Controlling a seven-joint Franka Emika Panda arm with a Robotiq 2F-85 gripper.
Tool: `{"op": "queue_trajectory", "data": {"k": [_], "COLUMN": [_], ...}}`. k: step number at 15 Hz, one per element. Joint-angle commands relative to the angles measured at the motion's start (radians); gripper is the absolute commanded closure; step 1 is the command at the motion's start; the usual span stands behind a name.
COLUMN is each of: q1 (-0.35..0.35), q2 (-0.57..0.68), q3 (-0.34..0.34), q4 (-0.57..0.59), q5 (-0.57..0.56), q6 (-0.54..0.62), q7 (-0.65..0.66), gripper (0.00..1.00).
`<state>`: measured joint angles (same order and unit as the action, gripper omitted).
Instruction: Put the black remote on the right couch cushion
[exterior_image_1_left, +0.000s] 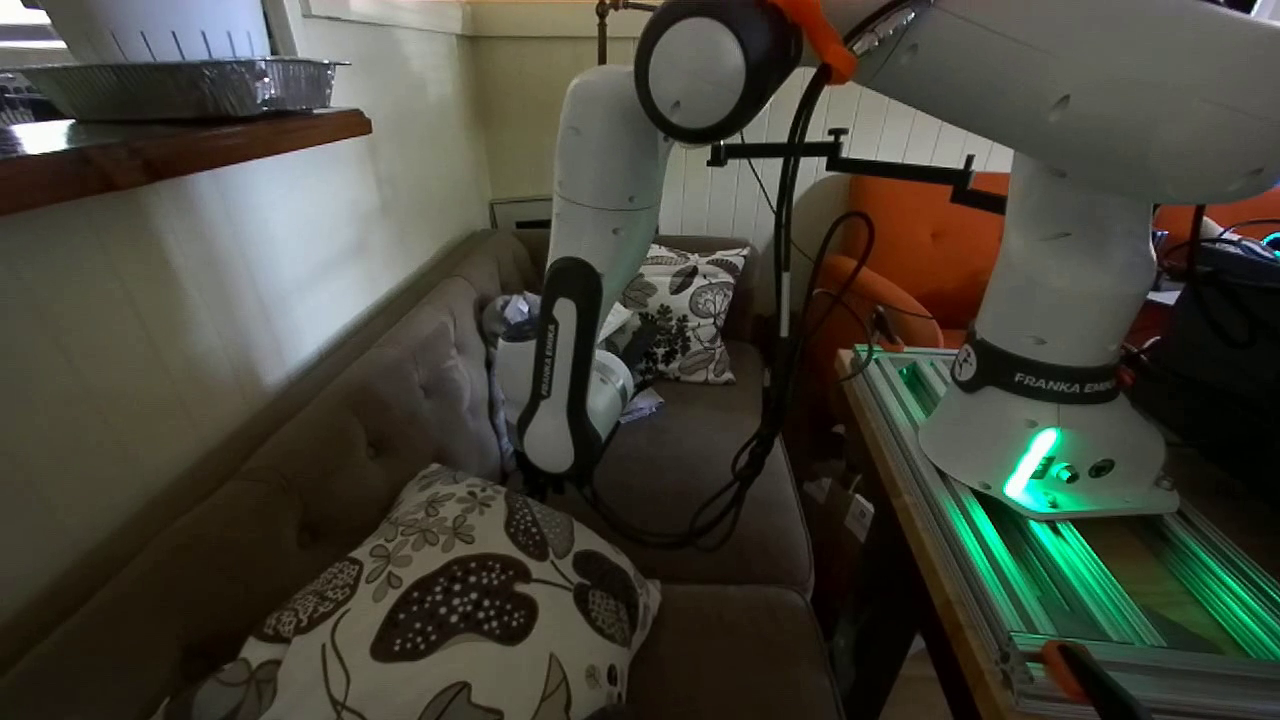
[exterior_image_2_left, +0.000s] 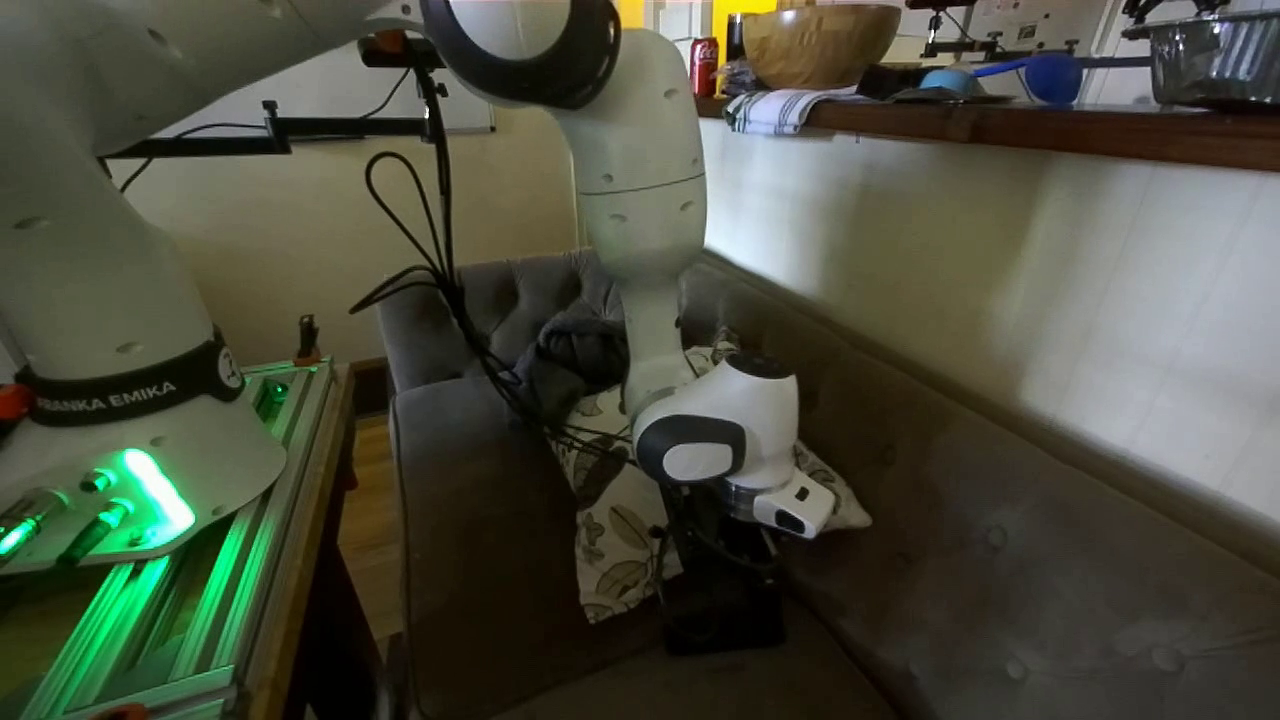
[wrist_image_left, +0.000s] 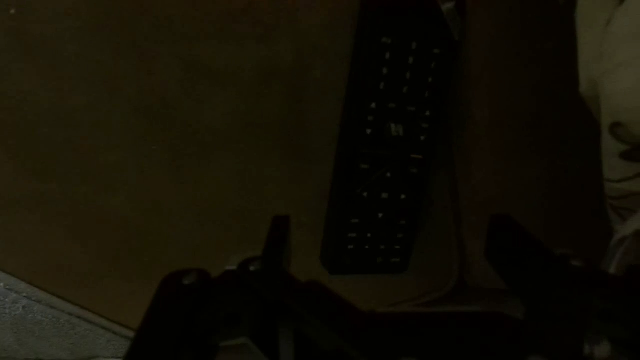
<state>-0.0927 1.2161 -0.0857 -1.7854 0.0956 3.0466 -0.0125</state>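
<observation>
The fingers (wrist_image_left: 278, 242) of the gripper (wrist_image_left: 389, 220) stand well apart in the wrist view, holding nothing, to either side of one end of the black remote (wrist_image_left: 390, 140); that spread presumably lets them clear its narrow width. The remote lies flat on a seat cushion (wrist_image_left: 200, 150), close to its piped edge; whether this is the right one, I cannot tell. In an exterior view, the base (exterior_image_1_left: 1050, 440) sits close to the edge of the table (exterior_image_1_left: 934, 545) facing the couch (exterior_image_1_left: 400, 410), likely for reach. Toward the couch's nearer corner rests a patterned pillow (exterior_image_1_left: 490, 590).
</observation>
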Motion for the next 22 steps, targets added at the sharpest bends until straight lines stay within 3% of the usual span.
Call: {"op": "queue_trajectory", "data": {"k": [1,4,8,15,22], "q1": [-0.003,-0.01,-0.057,0.025,0.086], "q2": [0.009,0.033,0.08,0.176,0.237], "q3": [0.001,0.001,0.058,-0.02,-0.053], "q4": [0.011,0.032,0.087,0.175,0.237], "q5": [-0.018,-0.016,-0.013,0.009,0.023], "q6": [0.0,0.015,0.024,0.01,0.012], "q7": [0.015,0.016,0.004,0.092,0.174], "gripper": [0.0,0.0,0.0,0.0,0.0]}}
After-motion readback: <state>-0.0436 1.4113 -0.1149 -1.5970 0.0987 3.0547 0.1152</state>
